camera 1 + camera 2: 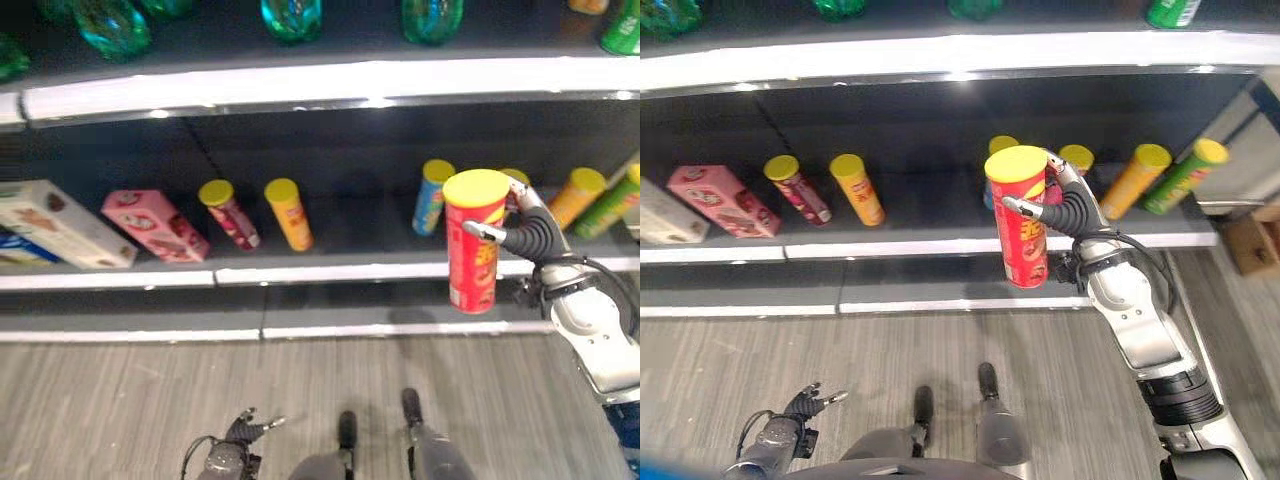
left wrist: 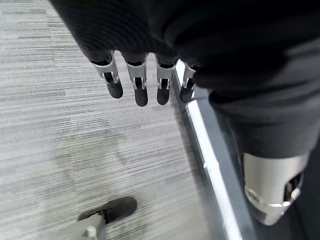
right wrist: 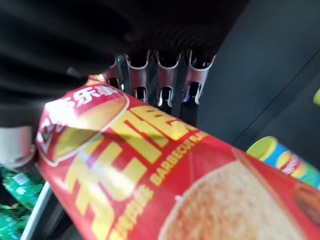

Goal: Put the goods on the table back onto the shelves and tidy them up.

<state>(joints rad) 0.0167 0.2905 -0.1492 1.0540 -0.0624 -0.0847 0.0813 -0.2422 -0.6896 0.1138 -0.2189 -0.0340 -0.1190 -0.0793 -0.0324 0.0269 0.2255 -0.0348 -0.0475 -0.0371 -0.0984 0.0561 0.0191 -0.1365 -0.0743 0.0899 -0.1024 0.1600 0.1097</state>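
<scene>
Right hand (image 1: 1065,212) grips tall red cylindrical chip can with yellow lid (image 1: 1020,216), upright, in front of dark shelf (image 1: 940,232). Left hand (image 2: 145,75) hangs low, fingers relaxed, over grey floor (image 2: 60,140).

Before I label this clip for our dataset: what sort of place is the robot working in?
Probably a shop aisle or a mock-up of one: long dark shelves, a row of snack cans and boxes, green bottles above. The right hand holds a red can at the shelf.
</scene>
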